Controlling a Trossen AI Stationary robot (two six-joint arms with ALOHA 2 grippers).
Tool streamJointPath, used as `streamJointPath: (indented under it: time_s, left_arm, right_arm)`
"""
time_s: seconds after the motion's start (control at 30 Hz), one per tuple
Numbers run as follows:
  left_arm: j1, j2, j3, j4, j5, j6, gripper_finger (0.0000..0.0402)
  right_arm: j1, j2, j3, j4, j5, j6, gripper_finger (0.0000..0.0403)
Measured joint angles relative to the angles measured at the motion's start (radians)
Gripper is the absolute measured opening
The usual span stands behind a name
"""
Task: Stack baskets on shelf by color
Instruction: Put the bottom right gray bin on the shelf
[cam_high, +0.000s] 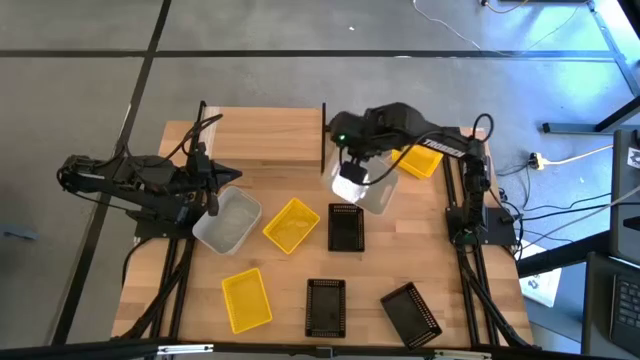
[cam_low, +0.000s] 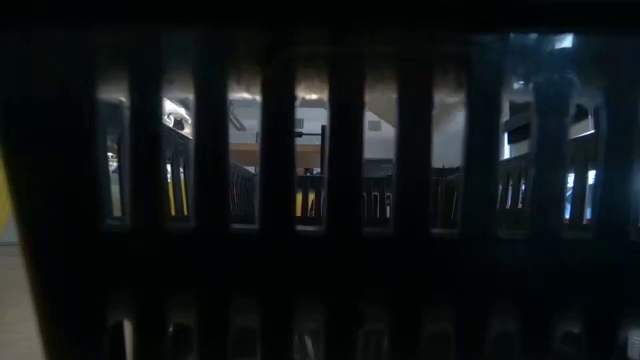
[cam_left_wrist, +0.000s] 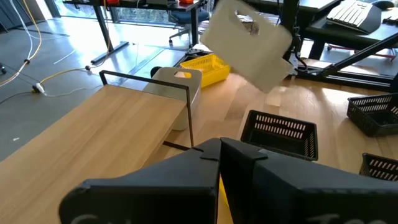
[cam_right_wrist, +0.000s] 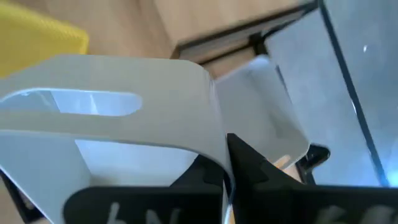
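The white bin is up in the air, pinched by its rim in the right pincer, just off the shelf's right end by the black divider. From the right wrist you can see the dark fingers pressed together on the thin wall, with a second white bin sitting right underneath on the shelf side. So it looks like white goes on white here, and this one is about to be carried over the shelf.

It reads as a light thing: thin translucent plastic, stiff enough to hang from one edge without sagging, but smooth, so I'd guess it could swing or slip in a rim grip. The rim or the handle slot looks like the place to hold it.

At nine o'clock, the left pincer is closed on nothing I can make out, waiting at the edge of a third white bin on the worktop.

Out from there, a yellow bin and a black one sit mid-worktop. At six o'clock there's another yellow, then two more black bins towards five. One yellow sits at two o'clock, past the right arm.

The low camera is blocked by black slats, probably a basket wall right against it.
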Motion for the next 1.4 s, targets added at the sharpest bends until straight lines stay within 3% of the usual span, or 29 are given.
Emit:
streamJointPath:
  time_s: [0.27, 0.5, 0.77, 1.0, 1.23, 1.4]
  left_arm:
    - [0.000, 0.001, 0.000, 0.001, -0.086, 0.000, 0.0000]
    - [0.000, 0.001, 0.000, 0.010, -0.150, 0.001, 0.0000]
    - [0.000, 0.001, 0.000, 0.015, -0.279, 0.052, 0.0000]
    - [0.000, 0.001, 0.000, 0.015, -0.389, 0.074, 0.0000]
    - [0.000, 0.001, 0.000, 0.029, -0.431, 0.244, 0.0000]
    - [0.000, 0.001, 0.000, 0.156, -0.449, 0.372, 0.0000]
  right_arm:
    - [-0.039, -0.064, 0.035, 0.010, 0.116, 0.183, 0.0000]
    - [-0.069, -0.079, 0.031, 0.069, 0.142, 0.070, 0.0000]
    - [-0.098, -0.079, 0.032, 0.349, 0.032, -0.094, 0.0000]
    - [-0.144, -0.079, 0.032, 0.574, -0.124, 0.011, 0.0000]
    - [-0.186, -0.075, 0.032, 0.617, -0.117, 0.102, 0.0000]
    - [-0.191, -0.033, 0.032, 0.740, -0.128, 0.076, 0.0000]
